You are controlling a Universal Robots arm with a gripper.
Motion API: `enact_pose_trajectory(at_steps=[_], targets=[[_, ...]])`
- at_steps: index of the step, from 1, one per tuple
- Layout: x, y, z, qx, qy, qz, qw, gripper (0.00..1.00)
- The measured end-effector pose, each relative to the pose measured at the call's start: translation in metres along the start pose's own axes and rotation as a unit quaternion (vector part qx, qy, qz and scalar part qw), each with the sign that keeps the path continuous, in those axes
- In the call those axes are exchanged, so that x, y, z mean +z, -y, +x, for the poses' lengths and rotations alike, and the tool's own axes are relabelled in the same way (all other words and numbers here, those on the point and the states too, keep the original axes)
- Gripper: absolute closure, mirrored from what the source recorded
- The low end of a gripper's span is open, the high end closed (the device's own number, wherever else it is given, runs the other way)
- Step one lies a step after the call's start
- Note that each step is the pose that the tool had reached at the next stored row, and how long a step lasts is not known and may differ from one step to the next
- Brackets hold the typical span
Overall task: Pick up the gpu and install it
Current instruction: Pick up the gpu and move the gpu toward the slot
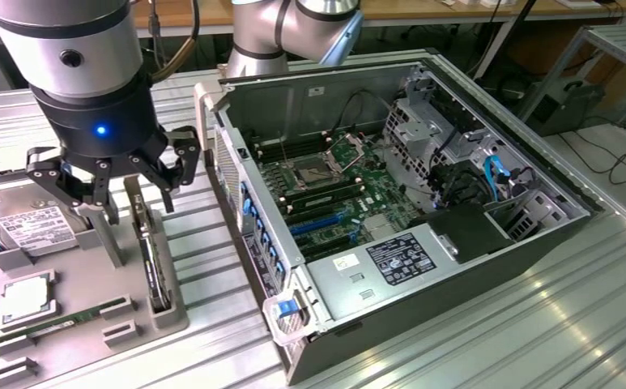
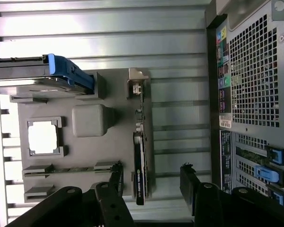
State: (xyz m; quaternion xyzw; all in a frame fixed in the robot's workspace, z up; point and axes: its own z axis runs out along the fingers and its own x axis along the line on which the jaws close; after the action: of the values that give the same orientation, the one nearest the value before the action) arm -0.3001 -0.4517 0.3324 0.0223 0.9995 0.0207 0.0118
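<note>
Gripper [image 1: 129,207] is hovering, jaws apart, over the grey tray [image 1: 86,279] on the exterior view's left; the gpu [image 1: 157,271] is standing edgewise in its slot, untouched.

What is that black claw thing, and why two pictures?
The claw is a robot arm's gripper, its hand for grabbing. One picture comes from a camera away from the arm, the other from a camera on the robot's wrist. A grey plastic tray holds computer parts: a silver hard drive and a thin green-and-black graphics card standing on its edge. Beside it lies an open black computer case. The gripper is open over the card, holding nothing.
</note>
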Motion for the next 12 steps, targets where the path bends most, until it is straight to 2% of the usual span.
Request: enact_pose_trajectory(at_steps=[12], targets=[[0.0086,0.0031,0.0001,-0.002,-0.0001,0.0000,1.0000,0.40]])
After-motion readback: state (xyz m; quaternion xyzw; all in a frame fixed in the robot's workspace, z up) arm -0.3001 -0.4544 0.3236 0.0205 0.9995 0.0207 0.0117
